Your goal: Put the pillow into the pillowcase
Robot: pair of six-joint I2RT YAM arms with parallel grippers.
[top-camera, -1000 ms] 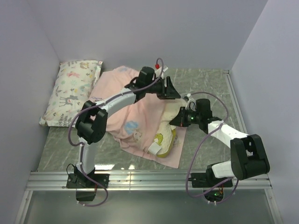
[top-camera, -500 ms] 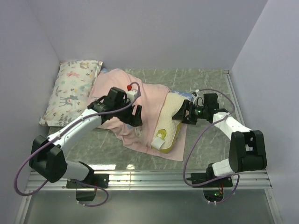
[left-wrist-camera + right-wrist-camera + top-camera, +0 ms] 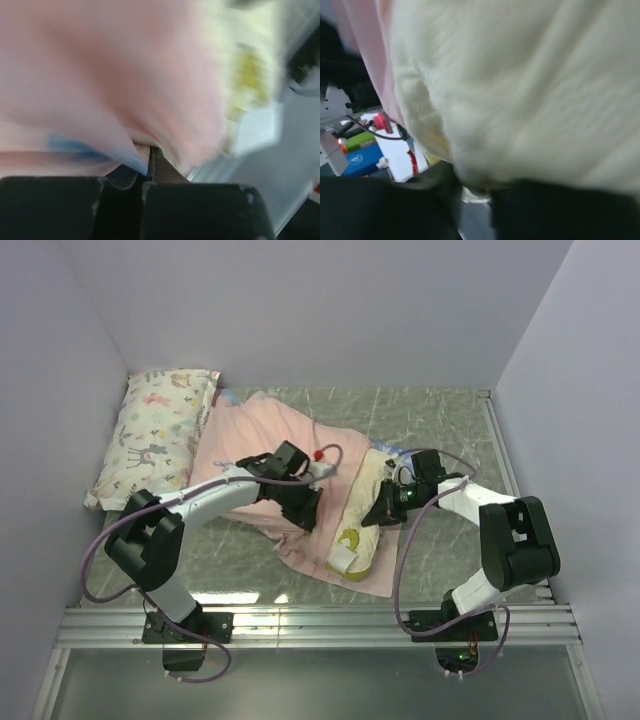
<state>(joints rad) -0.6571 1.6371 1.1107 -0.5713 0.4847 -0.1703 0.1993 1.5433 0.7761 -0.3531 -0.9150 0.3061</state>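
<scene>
Pillow [image 3: 358, 515] partly inside pillowcase [image 3: 250, 435], end protruding

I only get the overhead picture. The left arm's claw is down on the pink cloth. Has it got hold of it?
Observer: Yes. Its wrist camera shows the left gripper shut, with a fold of the pillowcase pinched in it.
Visitor: Is that cloth pink all over?
Observer: No. Up close, the fold shows a blue patch right beside the pinch.
Visitor: And the right claw?
Observer: Its camera is filled by the cream pillow, pressed right against the right gripper. The picture is too blurred to tell whether it grips.
</scene>
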